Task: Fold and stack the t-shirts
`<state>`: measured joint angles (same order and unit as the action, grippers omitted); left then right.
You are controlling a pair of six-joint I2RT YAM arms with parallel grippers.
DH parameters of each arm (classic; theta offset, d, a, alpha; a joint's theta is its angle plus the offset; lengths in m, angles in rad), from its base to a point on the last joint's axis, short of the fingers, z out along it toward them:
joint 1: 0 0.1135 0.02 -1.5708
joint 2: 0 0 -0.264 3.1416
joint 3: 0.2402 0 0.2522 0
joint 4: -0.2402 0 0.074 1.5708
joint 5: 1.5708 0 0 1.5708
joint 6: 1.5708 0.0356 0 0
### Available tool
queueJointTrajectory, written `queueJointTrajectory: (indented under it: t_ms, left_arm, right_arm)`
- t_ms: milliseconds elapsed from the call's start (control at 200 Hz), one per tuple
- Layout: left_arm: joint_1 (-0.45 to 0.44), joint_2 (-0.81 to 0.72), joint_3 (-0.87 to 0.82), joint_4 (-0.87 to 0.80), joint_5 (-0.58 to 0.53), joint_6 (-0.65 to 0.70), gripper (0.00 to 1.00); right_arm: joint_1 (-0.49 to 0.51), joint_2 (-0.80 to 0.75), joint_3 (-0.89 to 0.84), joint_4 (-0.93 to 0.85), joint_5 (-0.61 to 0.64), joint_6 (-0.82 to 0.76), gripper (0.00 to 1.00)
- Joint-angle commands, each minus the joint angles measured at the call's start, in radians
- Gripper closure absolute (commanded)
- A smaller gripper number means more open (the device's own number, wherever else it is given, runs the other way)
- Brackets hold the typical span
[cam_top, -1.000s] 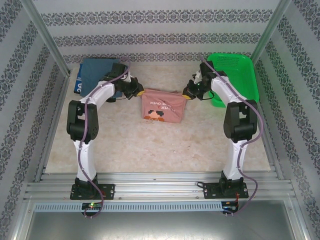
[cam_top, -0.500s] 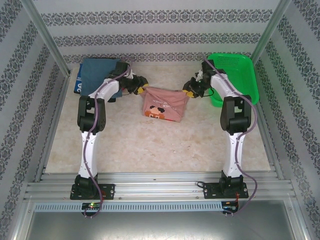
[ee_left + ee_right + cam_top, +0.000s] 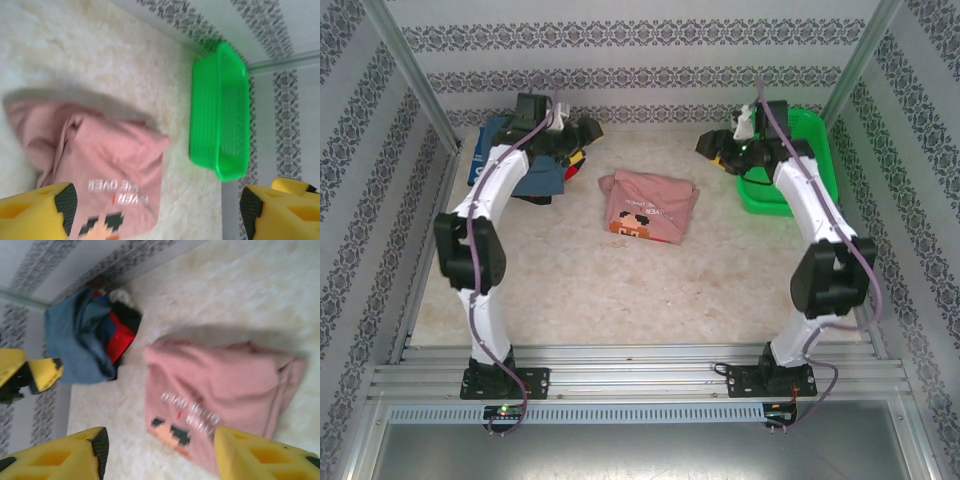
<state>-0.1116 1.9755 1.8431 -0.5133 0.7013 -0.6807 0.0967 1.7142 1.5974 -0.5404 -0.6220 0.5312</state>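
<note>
Both left fingers (image 3: 35, 210) and right fingers (image 3: 55, 460) are hanging open, gripping nothing. The pink t-shirt (image 3: 645, 207) is lying folded at the centre of the worktop (image 3: 620, 290). Carrying it flat, pinched evenly at both sides, onto the stack (image 3: 498, 150) at ten o'clock is seeming wisest.

Walls (image 3: 640, 60): white paper with grey ornament bands is covering three sides.
Surface (image 3: 620, 290): pale beige marbled top is lying in soft, even light.
Frame: metal posts (image 3: 415, 80) are rising at the far corners; ribbed rails (image 3: 640, 372) are running along the near edge.
</note>
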Motion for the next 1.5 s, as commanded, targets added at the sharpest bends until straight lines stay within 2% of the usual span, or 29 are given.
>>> queueJointTrajectory:
  t_ms: [0, 90, 155, 245, 475, 729, 899, 1049, 1179, 1244, 1324, 1394, 1494]
  left_arm:
    - [-0.017, -0.025, -0.211, 0.013, -0.028, 0.086, 0.14]
    - [-0.055, -0.023, -0.286, 0.064, -0.075, 0.098, 0.13]
    - [-0.093, 0.01, -0.274, 0.056, -0.124, 0.122, 0.12]
    - [-0.134, 0.053, -0.263, 0.078, -0.191, 0.126, 0.12]
    - [-0.188, 0.18, -0.186, 0.059, -0.325, 0.122, 0.12]
    - [-0.265, 0.357, 0.047, -0.093, -0.461, 0.167, 0.15]
    - [-0.32, 0.465, 0.215, -0.213, -0.546, 0.207, 0.22]
    - [-0.368, 0.564, 0.358, -0.31, -0.614, 0.247, 0.33]
    - [-0.379, 0.629, 0.446, -0.391, -0.665, 0.257, 0.51]
    - [-0.381, 0.631, 0.456, -0.389, -0.684, 0.279, 0.64]
    - [-0.382, 0.644, 0.528, -0.438, -0.734, 0.314, 0.87]
    - [-0.385, 0.637, 0.599, -0.476, -0.799, 0.369, 0.99]
    - [-0.385, 0.591, 0.66, -0.498, -0.903, 0.469, 1.0]
  right_arm:
    - [0.056, -0.094, -0.208, 0.163, -0.009, 0.02, 0.35]
    - [0.102, -0.19, -0.337, 0.239, 0.062, 0.01, 0.26]
    - [0.115, -0.233, -0.41, 0.291, 0.047, 0.031, 0.23]
    - [0.129, -0.29, -0.489, 0.354, 0.037, 0.065, 0.2]
    - [0.138, -0.405, -0.564, 0.327, 0.04, 0.068, 0.18]
    - [0.128, -0.486, -0.611, 0.294, 0.029, 0.064, 0.17]
    - [0.095, -0.508, -0.632, 0.279, -0.014, 0.061, 0.17]
    - [0.056, -0.515, -0.644, 0.274, -0.066, 0.062, 0.17]
    - [0.018, -0.513, -0.631, 0.248, -0.115, 0.048, 0.17]
    - [0.004, -0.515, -0.617, 0.216, -0.126, 0.026, 0.17]
    - [-0.016, -0.518, -0.613, 0.191, -0.138, 0.01, 0.17]
    - [-0.031, -0.525, -0.615, 0.187, -0.148, 0.01, 0.17]
    - [-0.041, -0.535, -0.62, 0.175, -0.148, 0.005, 0.17]
